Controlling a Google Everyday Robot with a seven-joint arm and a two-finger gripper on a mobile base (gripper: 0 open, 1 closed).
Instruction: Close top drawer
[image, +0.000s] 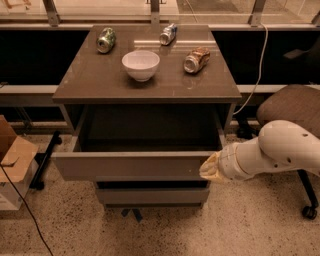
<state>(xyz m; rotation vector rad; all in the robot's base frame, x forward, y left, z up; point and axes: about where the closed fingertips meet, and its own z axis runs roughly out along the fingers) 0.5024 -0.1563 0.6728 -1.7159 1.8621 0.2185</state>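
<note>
Far to the left of the gripper (207, 169), a cardboard box (14, 159) sits on the floor, and the picture edge cuts part of it off. A thin black cable (26, 212) runs across the floor below the box and goes out of the picture. A black bar (45, 156) lies on the floor just beside the box.

The cabinet top (95, 82) is up and to the left of the gripper. A green can (106, 40) lies on its side near the back left. A white bowl (141, 65) stands upright in the middle. A silver and blue can (168, 34) lies at the back. A brown can (196, 60) lies on its side, almost straight above the gripper.

The top drawer (130, 166) sticks out of the cabinet toward the camera. Its flat front stretches away to the left of the gripper. The inside is dark, and the front hides most of the floor. A lower drawer front (152, 195) shows below it, down and left of the gripper. The third one is hard to make out.

The gripper touches the right end of the top drawer's front. Only its tan tip shows, so I cannot tell if it is clenched or let go. The white arm (282, 149) reaches off to the right and leaves the picture.

Up and right of the gripper hangs a white cable (258, 75). A brown chair (295, 105) stands behind the arm, partly hidden, with one wheel (309, 212) showing below.
</note>
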